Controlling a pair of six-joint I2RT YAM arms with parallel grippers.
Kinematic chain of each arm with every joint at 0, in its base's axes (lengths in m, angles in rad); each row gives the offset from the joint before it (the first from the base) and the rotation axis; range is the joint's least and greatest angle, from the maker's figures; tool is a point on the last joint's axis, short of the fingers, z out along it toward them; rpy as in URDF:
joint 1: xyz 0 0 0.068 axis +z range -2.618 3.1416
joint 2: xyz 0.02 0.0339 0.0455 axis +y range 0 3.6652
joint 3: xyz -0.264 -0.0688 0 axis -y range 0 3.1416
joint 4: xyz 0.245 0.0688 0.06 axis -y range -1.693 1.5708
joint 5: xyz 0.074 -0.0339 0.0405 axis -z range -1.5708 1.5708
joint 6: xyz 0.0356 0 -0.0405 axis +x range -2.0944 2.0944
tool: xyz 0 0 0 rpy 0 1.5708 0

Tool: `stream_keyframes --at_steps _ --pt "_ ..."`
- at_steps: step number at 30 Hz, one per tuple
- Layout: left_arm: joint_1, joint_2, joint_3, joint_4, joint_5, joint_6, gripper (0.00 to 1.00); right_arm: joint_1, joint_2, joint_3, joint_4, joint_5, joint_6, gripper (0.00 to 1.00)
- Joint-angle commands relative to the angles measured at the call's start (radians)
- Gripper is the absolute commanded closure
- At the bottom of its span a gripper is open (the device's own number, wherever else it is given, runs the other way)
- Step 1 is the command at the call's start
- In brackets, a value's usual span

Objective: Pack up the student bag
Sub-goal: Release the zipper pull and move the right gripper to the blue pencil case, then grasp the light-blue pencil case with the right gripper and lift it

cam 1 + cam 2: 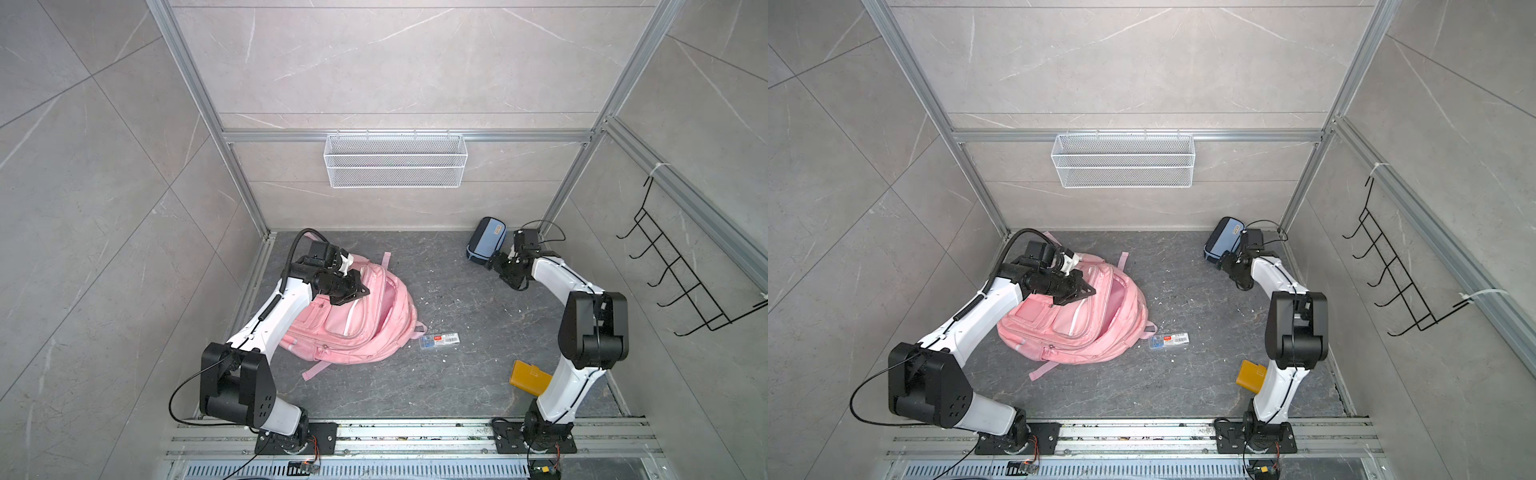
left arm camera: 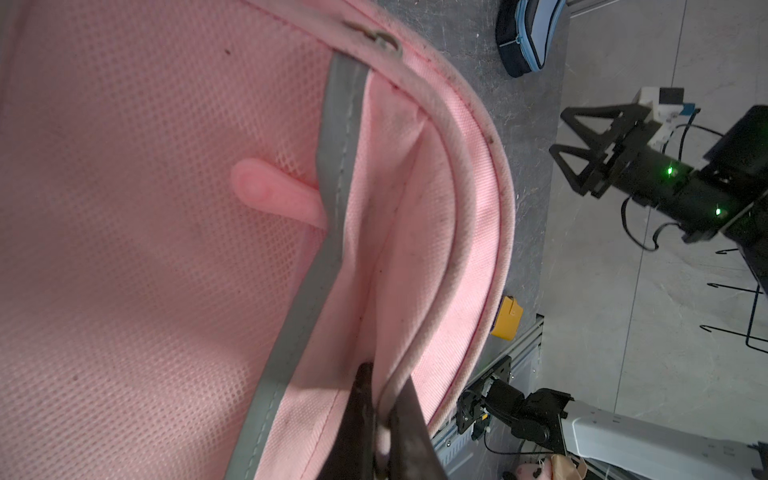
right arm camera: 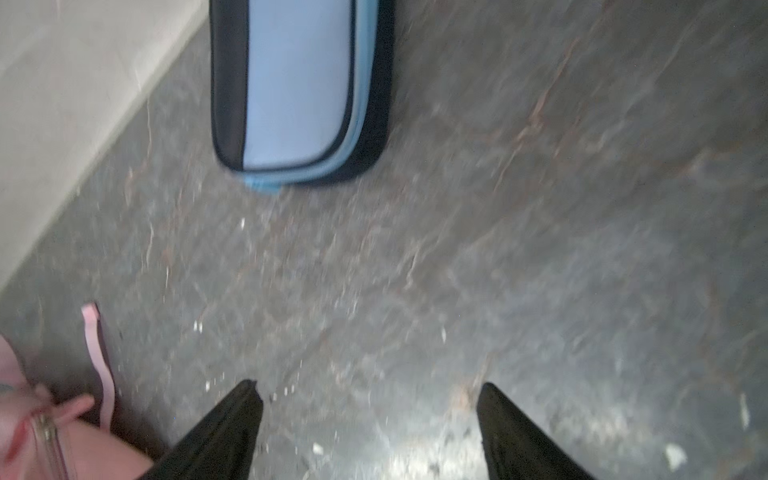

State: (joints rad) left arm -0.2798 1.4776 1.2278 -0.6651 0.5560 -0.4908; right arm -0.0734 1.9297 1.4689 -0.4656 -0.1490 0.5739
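1. Two sets of jaws were at work. Your left jaws were pressed together, pinching the piped rim of the student bag [image 2: 166, 291]. In the left wrist view the rim ran up between the two dark fingers [image 2: 361, 415].
2. In both top views the student bag [image 1: 365, 332] [image 1: 1084, 332] lay on the dark surface [image 1: 457, 395], directly under your left jaws. Its main compartment gaped open just past their tips, and its front pockets lay back beneath the left forearm.
3. Your right jaws were spread wide with nothing between them, hanging over bare surface well apart from the bag. The right wrist view was blurred, but both fingertips [image 3: 249, 395] stood clear of each other.
4. A blue pencil case [image 3: 291, 83] [image 1: 486, 245] lay ahead of your right jaws, near them, with bare surface between it and their tips.
5. A pink strap [image 3: 97, 361] of the bag lay off to one side of your right jaws, not touching them.
6. A small clear box [image 1: 438, 340] with a red label lay just beside the bag, on the side toward the right arm and well apart from both sets of jaws.
7. A yellow object [image 1: 530, 376] lay well behind your right jaws, partly hidden by the right arm.
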Motion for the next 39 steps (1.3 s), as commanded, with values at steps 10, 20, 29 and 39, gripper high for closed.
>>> stream_keyframes --at_steps 10,20,29,39 --pt "-0.027 -0.067 -0.025 0.126 0.106 -0.106 1.0 -0.036 0.428 0.526 -0.088 -0.069 0.068 0.24" --pt "-0.028 -0.068 -0.017 0.143 0.095 -0.125 1.0 -0.034 0.491 0.565 -0.131 -0.034 0.055 0.56" --pt "-0.028 -0.061 0.013 0.147 0.084 -0.114 1.0 -0.034 0.455 0.487 -0.095 -0.015 0.014 0.92" --pt "-0.018 -0.062 0.043 0.138 0.07 -0.071 1.0 -0.004 0.176 0.223 0.095 -0.169 -0.114 1.0"
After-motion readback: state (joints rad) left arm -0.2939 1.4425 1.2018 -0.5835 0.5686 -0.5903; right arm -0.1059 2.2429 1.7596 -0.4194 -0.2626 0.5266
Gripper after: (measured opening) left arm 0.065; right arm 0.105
